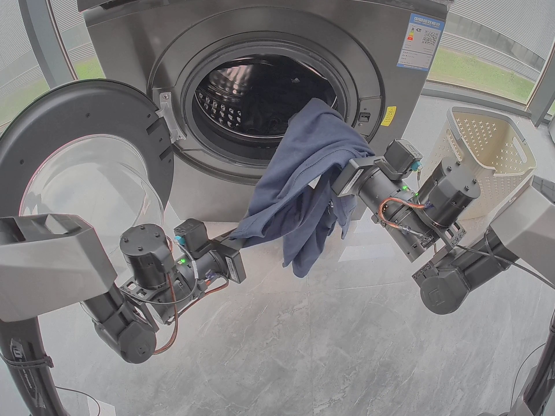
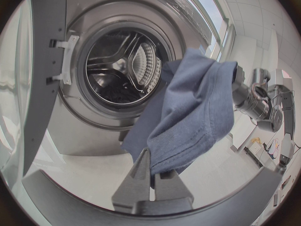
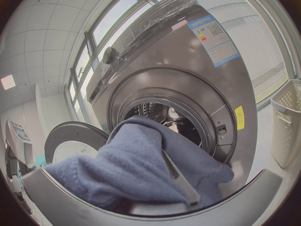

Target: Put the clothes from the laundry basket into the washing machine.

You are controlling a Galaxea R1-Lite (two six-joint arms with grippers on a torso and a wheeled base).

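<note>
While the left tool (image 2: 153, 168) pinches the garment (image 1: 306, 174) and cloth hides the right tool's (image 1: 347, 177) grip, feed it into the drum (image 1: 254, 105)

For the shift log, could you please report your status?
Left claw, right claw shut on blue garment. Garment hanging before open washing machine. Path clear.

Sheathed in pale grey angular shells farthest from the washing machine (image 1: 127, 41), jointed with black cylindrical motors, looped with copper-orange cable, dotted with small green lamps and teal plugs, and tipped nearest it with dark grey tapered fingers (image 2: 138, 179).
</note>
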